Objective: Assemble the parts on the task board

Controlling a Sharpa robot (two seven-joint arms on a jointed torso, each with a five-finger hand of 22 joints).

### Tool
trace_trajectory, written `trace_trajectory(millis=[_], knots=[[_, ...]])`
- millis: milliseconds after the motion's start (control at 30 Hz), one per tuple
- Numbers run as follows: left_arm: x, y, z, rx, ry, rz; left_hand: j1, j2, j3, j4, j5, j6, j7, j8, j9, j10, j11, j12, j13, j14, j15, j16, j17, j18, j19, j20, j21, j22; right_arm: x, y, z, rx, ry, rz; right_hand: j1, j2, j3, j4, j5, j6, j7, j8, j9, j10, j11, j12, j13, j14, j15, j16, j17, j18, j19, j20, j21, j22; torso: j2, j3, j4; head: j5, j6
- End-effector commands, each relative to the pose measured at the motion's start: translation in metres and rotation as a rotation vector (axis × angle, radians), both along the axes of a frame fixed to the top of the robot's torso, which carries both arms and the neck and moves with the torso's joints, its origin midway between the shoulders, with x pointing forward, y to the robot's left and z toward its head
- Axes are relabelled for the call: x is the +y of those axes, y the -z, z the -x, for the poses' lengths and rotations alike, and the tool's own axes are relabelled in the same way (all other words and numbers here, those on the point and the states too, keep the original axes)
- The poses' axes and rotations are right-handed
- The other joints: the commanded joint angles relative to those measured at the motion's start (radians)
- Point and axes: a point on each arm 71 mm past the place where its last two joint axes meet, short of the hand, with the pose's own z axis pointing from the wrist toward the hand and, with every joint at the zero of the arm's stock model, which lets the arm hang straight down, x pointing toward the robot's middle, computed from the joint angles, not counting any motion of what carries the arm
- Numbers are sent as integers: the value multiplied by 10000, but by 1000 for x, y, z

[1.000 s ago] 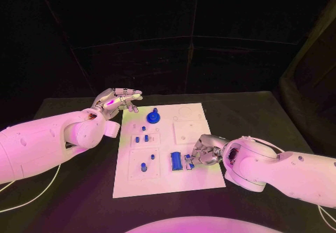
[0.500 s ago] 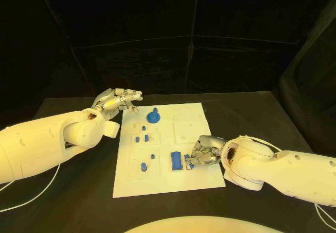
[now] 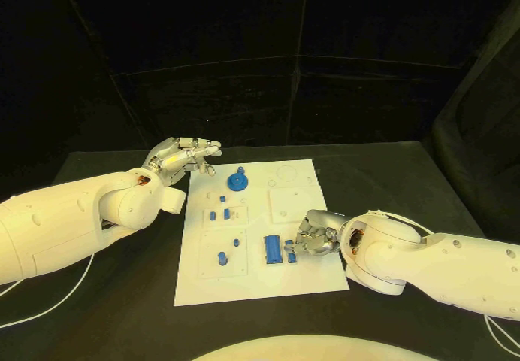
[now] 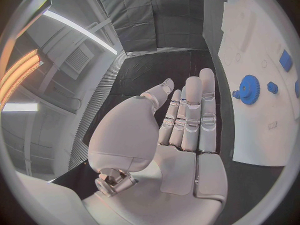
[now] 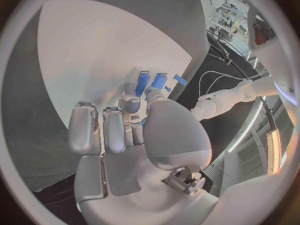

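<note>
Two bulky, smooth white arms with rounded shells end in the silver, segmented left hand and right hand; thin white cables trail from both arms; dark round joint caps mark the wrists.

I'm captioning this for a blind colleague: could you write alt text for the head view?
On a black table, the right hand hovers over a small blue part beside a larger blue block on the white task board. The left hand hovers open at the board's far left corner, near a blue gear.
</note>
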Motion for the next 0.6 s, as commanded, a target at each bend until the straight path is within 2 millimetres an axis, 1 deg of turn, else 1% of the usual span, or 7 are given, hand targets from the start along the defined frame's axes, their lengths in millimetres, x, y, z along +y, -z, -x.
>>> trace_trajectory(millis=[33,133,233,367,433,500,600], knots=[[-2,-1,0,-3,139,91,27,9,-5,-50,30,-57,-21,50,1,-75,12,35,0,-48,-4,61,-8,136,66,23,-57,-16,2,-2,1,-97,-136,-54,-304,20,-195,3,-299,98,-8,-73,25,60,21,-18,41,517,-27,-38,-2,-181,15,14,11,7,-3,-2,-3,2,6],[-1,-1,0,4,142,90,27,9,-5,-50,30,-57,-21,50,1,-75,12,35,0,-48,-4,61,-8,136,66,23,-57,-16,0,-2,1,-145,-98,-91,-446,51,-321,2,-442,117,-15,-94,41,70,16,-8,75,518,-32,-37,4,-180,14,12,12,11,-4,1,1,5,11],[0,-1,0,9,121,80,11,10,-12,-43,30,-65,-18,53,-1,-83,16,39,-3,-51,0,63,-12,134,66,25,-60,-18,-5,-3,0,-215,0,-113,-531,45,-413,4,-506,120,-14,-111,50,59,17,-36,69,513,-32,-59,-20,-177,4,12,4,-2,-17,-4,-1,27,3],[1,-1,0,12,95,67,11,10,-12,-43,30,-65,-18,53,-1,-83,16,39,-3,-51,0,63,-12,134,66,25,-60,-18,-10,-4,0,-319,89,-182,-688,28,-588,3,-634,107,-6,-152,64,27,25,-107,44,499,-26,-108,-72,-165,-34,15,-30,-56,-13,4,-8,29,33],[1,-1,0,9,95,68,11,10,-12,-43,30,-65,-18,53,-1,-83,16,39,-3,-51,0,63,-12,134,66,25,-60,-18,-11,-5,0,-393,141,-239,-700,15,-665,-14,-818,79,5,-184,69,-11,34,-180,4,485,-20,-158,-127,-152,-71,20,-64,-113,-16,6,-10,29,41],[1,-1,0,7,100,70,11,10,-12,-43,30,-65,-18,53,-1,-83,16,39,-3,-51,0,63,-12,134,66,25,-60,-18,-13,-6,0,-485,187,-343,-576,5,-747,-55,-1169,24,30,-242,75,-96,55,-342,-94,453,-4,-269,-250,-125,-152,32,-140,-238,-19,8,-8,24,59],[0,-1,0,4,101,71,-6,9,-21,-35,30,-79,-13,53,-3,-97,21,41,-6,-59,5,64,-16,132,61,27,-64,-20,-16,-8,0,-637,308,-693,-316,21,-796,-108,-1302,-176,110,-392,49,-413,118,-987,-579,367,42,-569,-587,-51,-380,65,-356,-599,-32,11,-1,10,96]])
